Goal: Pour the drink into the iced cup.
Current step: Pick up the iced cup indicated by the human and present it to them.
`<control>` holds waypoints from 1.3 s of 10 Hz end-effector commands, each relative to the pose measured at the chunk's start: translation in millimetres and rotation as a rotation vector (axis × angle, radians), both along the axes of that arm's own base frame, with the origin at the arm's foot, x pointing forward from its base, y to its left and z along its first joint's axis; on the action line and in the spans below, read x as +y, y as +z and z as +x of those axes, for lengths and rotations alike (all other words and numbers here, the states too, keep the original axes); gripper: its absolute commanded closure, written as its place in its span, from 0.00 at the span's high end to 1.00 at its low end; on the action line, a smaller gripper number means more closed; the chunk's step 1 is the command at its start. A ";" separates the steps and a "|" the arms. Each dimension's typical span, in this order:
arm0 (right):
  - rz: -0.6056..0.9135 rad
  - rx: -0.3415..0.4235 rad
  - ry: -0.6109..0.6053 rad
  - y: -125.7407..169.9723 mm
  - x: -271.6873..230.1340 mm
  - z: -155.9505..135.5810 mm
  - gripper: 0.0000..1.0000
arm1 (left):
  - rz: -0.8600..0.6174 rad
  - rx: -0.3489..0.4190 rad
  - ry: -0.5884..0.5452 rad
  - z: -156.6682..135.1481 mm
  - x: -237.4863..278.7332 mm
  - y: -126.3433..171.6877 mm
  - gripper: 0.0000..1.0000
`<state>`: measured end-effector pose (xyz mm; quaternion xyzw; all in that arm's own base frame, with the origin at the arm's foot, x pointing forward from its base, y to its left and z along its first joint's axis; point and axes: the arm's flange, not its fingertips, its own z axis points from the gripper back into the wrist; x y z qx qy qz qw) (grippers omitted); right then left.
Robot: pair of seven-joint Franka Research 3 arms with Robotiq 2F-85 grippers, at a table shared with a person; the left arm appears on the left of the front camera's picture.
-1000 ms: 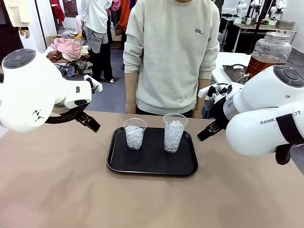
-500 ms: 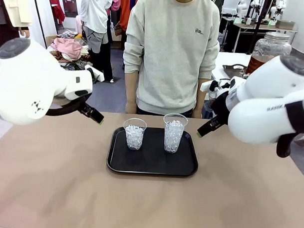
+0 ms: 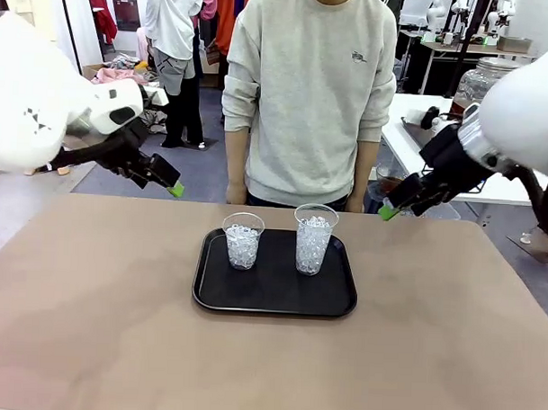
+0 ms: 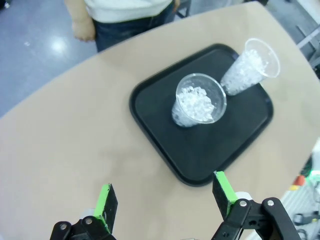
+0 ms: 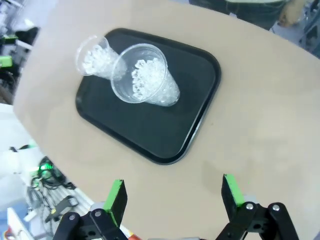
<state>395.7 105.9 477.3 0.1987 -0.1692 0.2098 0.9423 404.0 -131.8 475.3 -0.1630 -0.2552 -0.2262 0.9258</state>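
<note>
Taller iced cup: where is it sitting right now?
In the front view the taller iced cup stands upright on the right half of the black tray, just right of the shorter cup.

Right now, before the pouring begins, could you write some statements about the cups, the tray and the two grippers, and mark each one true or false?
1. The shorter cup and the taller cup both stand on the black tray. True.
2. The left gripper holds a cup. False: it is open and empty, above the table.
3. The taller cup is on the robot's right side of the tray. True.
4. One cup already contains brown liquid. False: neither cup holds any liquid.
5. The right gripper is shut. False: it is open.
</note>
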 end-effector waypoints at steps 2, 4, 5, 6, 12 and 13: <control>0.129 0.111 -0.032 -5.0 -20.5 24.1 1.00 | -0.112 0.156 -0.011 19.1 21.1 -6.8 1.00; 0.122 0.116 -0.025 -8.0 -17.9 28.8 1.00 | -0.107 0.181 0.003 24.6 27.0 -9.2 1.00; 0.101 0.099 -0.020 -8.8 -16.0 27.3 1.00 | -0.087 0.171 -0.005 22.9 27.5 -8.5 1.00; 0.117 0.131 -0.059 -9.6 -22.3 20.6 1.00 | -0.112 0.180 0.016 15.4 25.2 -11.5 1.00; 0.221 0.258 -0.151 1.3 -21.1 43.7 1.00 | -0.228 0.252 0.063 36.6 39.3 -2.1 1.00; 0.314 0.340 -0.180 9.0 -30.3 52.6 1.00 | -0.294 0.280 0.089 43.1 49.0 2.1 1.00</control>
